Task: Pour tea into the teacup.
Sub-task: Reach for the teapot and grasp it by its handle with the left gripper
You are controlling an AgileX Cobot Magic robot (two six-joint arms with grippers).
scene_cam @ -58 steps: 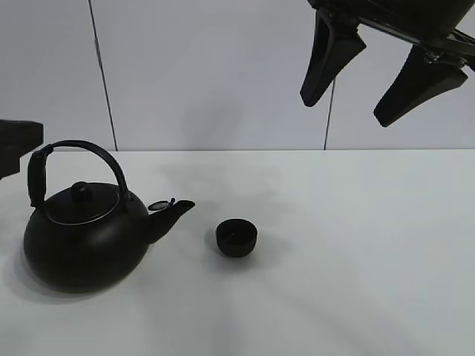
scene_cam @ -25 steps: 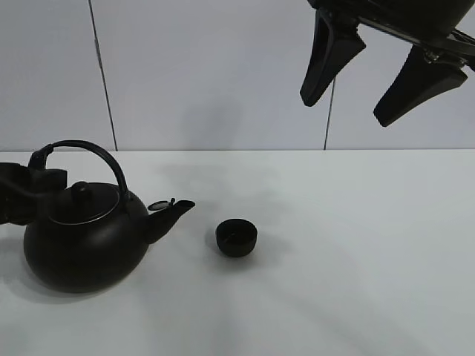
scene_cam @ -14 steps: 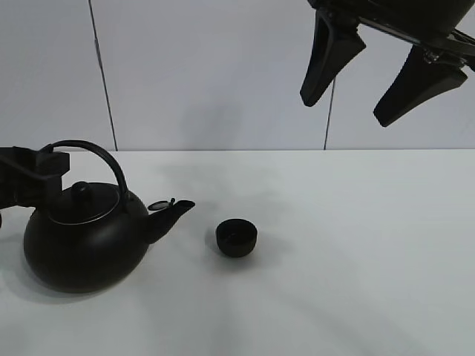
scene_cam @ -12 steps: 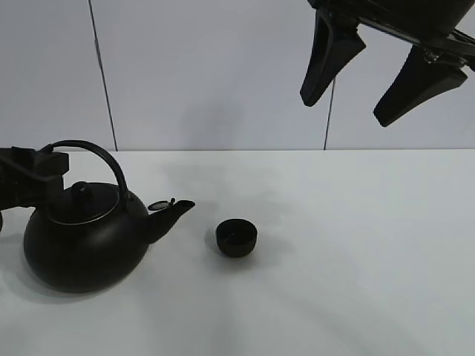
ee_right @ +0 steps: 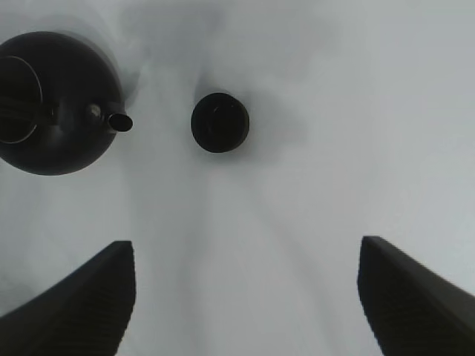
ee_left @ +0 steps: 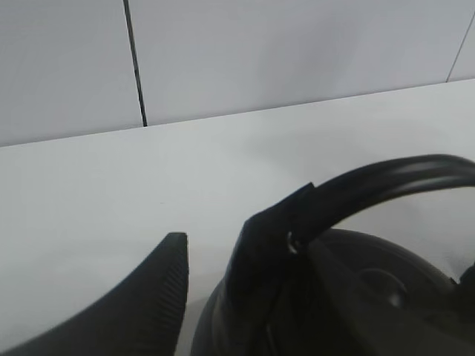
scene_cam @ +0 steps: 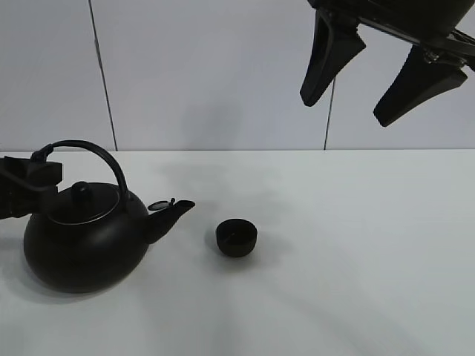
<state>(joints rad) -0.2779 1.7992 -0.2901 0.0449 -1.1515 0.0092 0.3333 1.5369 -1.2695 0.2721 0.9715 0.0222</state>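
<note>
White tabletop is stretching across the scene, with a pale panelled wall rising behind it.

At the far left, the left claw is sitting at the left end of the kettle's handle. In the left wrist view one finger is showing just beside the handle with a strip of tabletop between them. The other finger is hiding out of sight, so I cannot tell whether the claw is gripping the handle or not.

The kettle is resting upright on the tabletop. Its lid is sitting on, so whatever is inside is hidden. Its spout is pointing rightward toward the teacup.

The teacup is standing upright near the middle of the tabletop, near the spout's tip but apart from it. Its inside is looking dark in both the high view and the right wrist view, and I am seeing no sign of liquid, though black on black is making that hard to judge.

At the upper right, the right claw is hanging high above the tabletop, spread wide and holding nothing.

By my judgement the task is only beginning: the kettle is not lifted or tilted, and nothing is being poured. Securing the handle, carrying the spout over the teacup and tipping are all remaining.
</note>
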